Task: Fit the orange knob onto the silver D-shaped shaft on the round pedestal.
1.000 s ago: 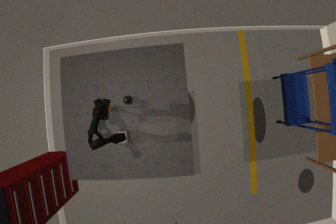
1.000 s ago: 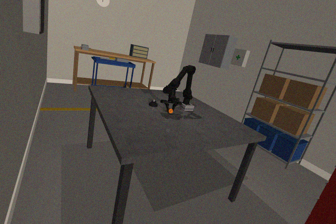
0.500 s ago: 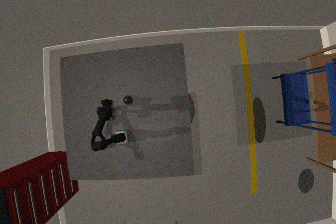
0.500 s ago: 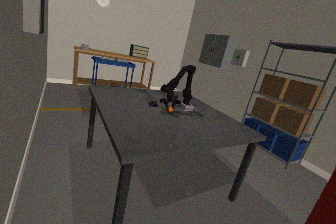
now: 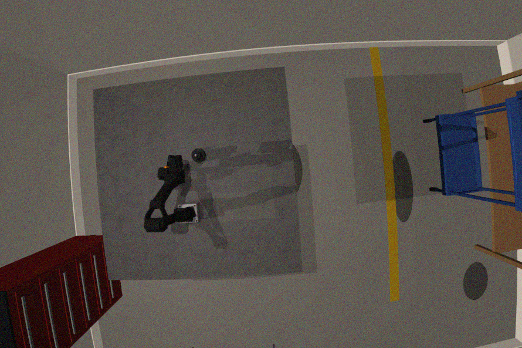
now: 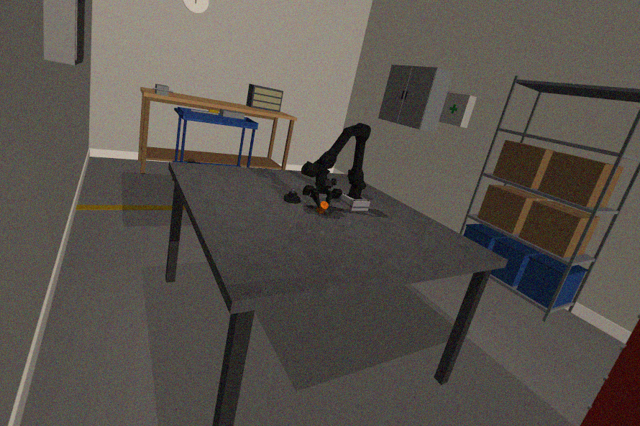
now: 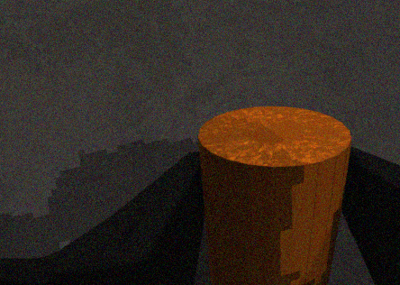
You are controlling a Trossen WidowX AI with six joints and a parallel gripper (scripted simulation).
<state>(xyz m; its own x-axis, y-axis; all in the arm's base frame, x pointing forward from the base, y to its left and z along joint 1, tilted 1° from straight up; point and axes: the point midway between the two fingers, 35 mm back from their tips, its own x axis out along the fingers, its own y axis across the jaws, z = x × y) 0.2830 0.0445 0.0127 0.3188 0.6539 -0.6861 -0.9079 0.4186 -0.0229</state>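
Note:
The orange knob (image 5: 166, 166) (image 6: 323, 205) (image 7: 275, 137) is held between the two black fingers of my gripper (image 6: 321, 202) (image 7: 266, 160), which is shut on it. One round end of the knob faces the exterior view, so the knob looks tipped over. In the wrist view its plain round end shows; its hole is not visible. The dark round pedestal (image 5: 202, 159) (image 6: 292, 199) stands on the table, apart from the knob, to its right in the top view and to its left in the exterior view. The small shaft (image 5: 196, 154) (image 6: 293, 190) stands up from it; its flat side cannot be made out.
The dark table (image 5: 236, 107) (image 6: 331, 251) carries the arm's white base plate (image 5: 195, 219) (image 6: 360, 207), near the pedestal. The black arm arches up from this base. A red drawer cabinet (image 5: 54, 268), a blue cart (image 5: 461, 154) (image 6: 216, 118) and a shelf rack (image 6: 558, 142) stand off the table.

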